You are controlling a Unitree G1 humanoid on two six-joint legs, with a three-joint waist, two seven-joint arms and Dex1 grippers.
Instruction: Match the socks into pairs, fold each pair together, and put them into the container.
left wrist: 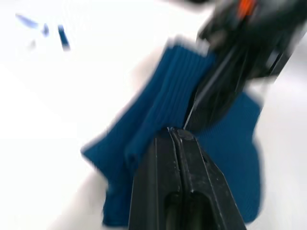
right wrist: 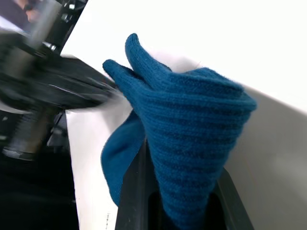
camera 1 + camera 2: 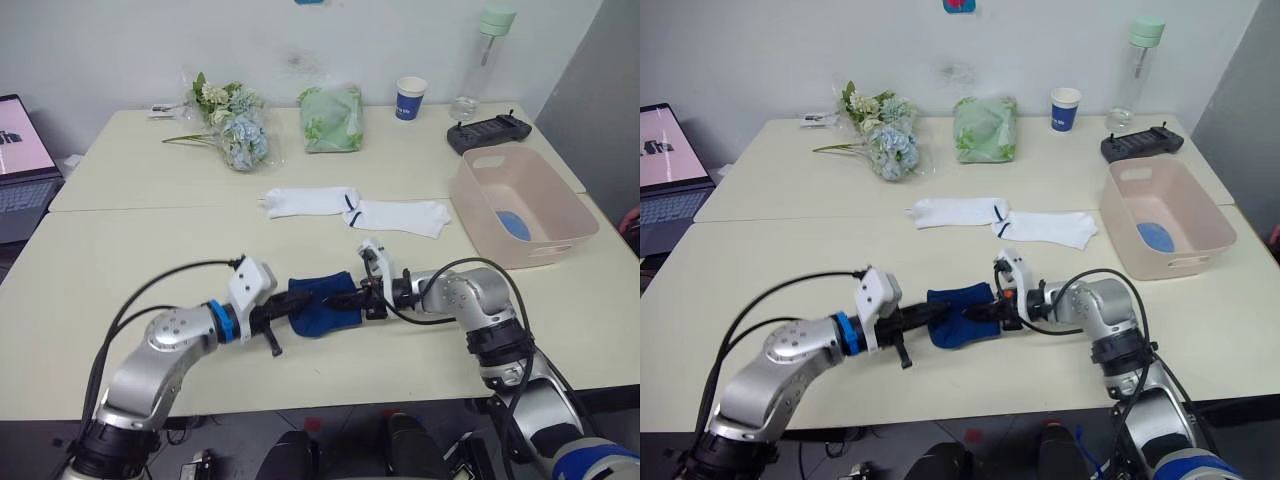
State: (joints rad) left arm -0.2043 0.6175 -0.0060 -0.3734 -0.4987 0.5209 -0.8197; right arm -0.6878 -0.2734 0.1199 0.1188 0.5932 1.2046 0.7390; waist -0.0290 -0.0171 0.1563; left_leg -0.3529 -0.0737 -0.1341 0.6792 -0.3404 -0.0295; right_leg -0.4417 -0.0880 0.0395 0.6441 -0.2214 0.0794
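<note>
Between both end effectors lies the navy socks; unlabelled.

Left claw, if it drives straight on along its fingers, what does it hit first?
The left claw points toward the robot's right, its shut tips already at the dark navy socks, so more sock fabric comes first. Directly behind that sits the right claw, gripping the same socks from the opposite side. Depth between them is unclear.

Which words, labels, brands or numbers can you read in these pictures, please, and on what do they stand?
None can be read.
Blue-and-white paper cup: print on its blue band too small to read.
Open laptop screen: dark shapes on pink, illegible.
Blue sign on the wall: cut off.
</note>
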